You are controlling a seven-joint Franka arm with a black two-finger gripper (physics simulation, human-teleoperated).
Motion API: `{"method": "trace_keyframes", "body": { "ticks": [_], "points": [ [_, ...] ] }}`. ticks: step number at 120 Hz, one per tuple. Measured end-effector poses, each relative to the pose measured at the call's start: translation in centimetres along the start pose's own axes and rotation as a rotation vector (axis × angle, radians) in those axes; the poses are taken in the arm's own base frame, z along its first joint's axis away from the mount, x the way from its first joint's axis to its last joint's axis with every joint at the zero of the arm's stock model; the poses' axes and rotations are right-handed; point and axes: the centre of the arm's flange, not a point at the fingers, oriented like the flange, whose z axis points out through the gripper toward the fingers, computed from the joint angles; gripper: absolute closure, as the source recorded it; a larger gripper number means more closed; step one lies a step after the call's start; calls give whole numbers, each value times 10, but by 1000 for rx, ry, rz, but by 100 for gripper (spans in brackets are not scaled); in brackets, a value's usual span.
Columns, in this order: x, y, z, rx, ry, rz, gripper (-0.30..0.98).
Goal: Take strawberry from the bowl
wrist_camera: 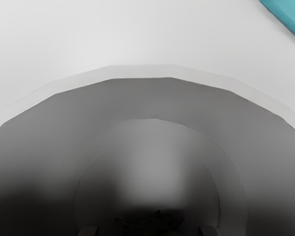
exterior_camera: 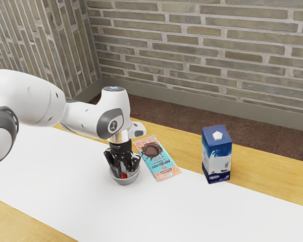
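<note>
My gripper [exterior_camera: 123, 172] points down into the small grey metal bowl [exterior_camera: 124, 181], and its fingers stand apart. Low between them shows a bit of the red strawberry [exterior_camera: 123, 176]; the rest is hidden by the fingers and bowl wall. In the wrist view, the bowl [wrist_camera: 152, 98] curves widely around the hand. Dark strawberry leaves [wrist_camera: 151, 221] lie in its shaded bottom, between the two tips of the gripper [wrist_camera: 148, 231], with a gap on either side.
A pink and teal chocolate bar [exterior_camera: 157, 158] lies flat close to the bowl, toward the exterior view's right. Farther that way stands a blue and white milk carton [exterior_camera: 216, 155]. A white runner [exterior_camera: 202, 214] covers the wooden table [exterior_camera: 184, 148].
</note>
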Motion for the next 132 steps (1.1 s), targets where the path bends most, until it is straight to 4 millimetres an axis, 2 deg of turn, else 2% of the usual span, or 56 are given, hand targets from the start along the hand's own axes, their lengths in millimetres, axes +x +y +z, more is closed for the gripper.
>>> {"method": "trace_keyframes", "body": {
  "ticks": [52,62,74,84,100,112,132],
  "points": [
    [0,0,6,-3,-9,-27,55],
    [0,1,2,-8,-3,-31,56],
    [0,0,-14,-18,22,-35,58],
    [-2,-1,-37,-30,57,-38,59],
    [-16,2,-71,-52,99,-29,60],
    [-37,16,-87,-68,113,-2,61],
    [-86,37,-108,-98,127,49,62]
  ]
}}
